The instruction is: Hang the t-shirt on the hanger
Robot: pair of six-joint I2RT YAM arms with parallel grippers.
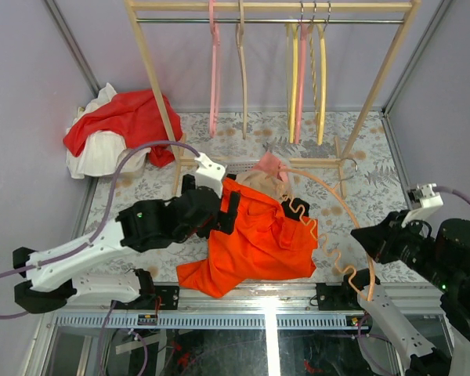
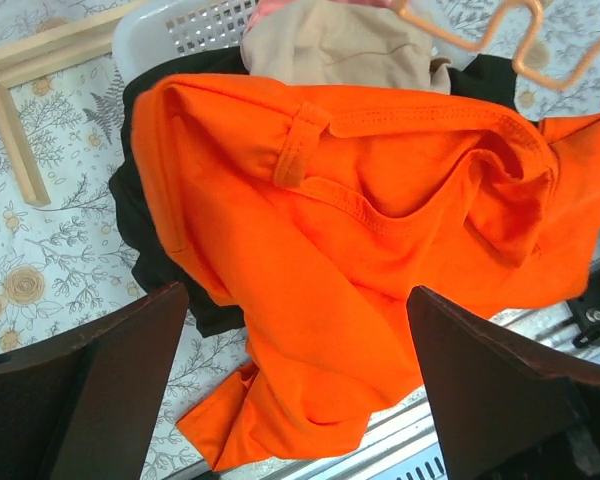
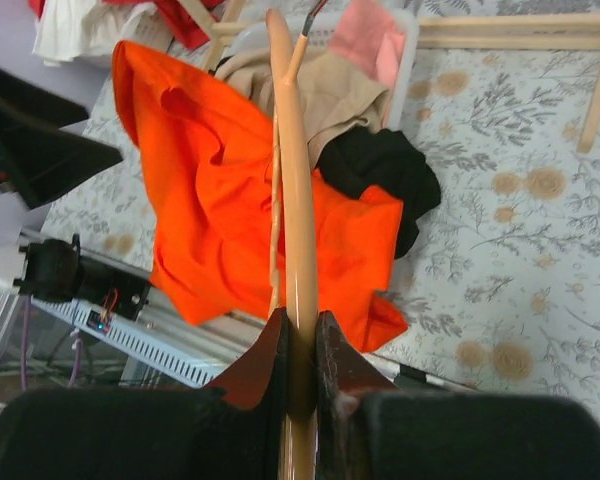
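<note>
While the right gripper point(image 3: 300, 365) clamps one end of the hanger point(image 3: 288, 150), the left gripper point(image 2: 298, 300) hangs over the t-shirt point(image 1: 254, 239), jaws wide apart, holding nothing. The shirt sits at centre of the top view, heaped on a white basket point(image 2: 170, 30) with a tan garment point(image 2: 340, 45) and black cloth point(image 3: 380, 165). Its hem spills down to the metal rail point(image 1: 243, 294) at the bottom of the frame.

Step looks like: left arm takes the free end of the hanger. Best bet after that is to pinch one layer at the collar seam point(image 2: 410, 205), not the bunched body. That way the neck opens and the hanger arm can feed in. It should avoid catching the black cloth underneath.

Edges: the wooden rack point(image 1: 153, 63) foot bar runs just behind the basket, so little room in the upper part of the frame. The rail and table point(image 1: 376, 188) edge are tight below. Open floor is right of the shirt, between it and the right arm. The wavy bar is already above the shirt's right side, so snag risk there.
</note>
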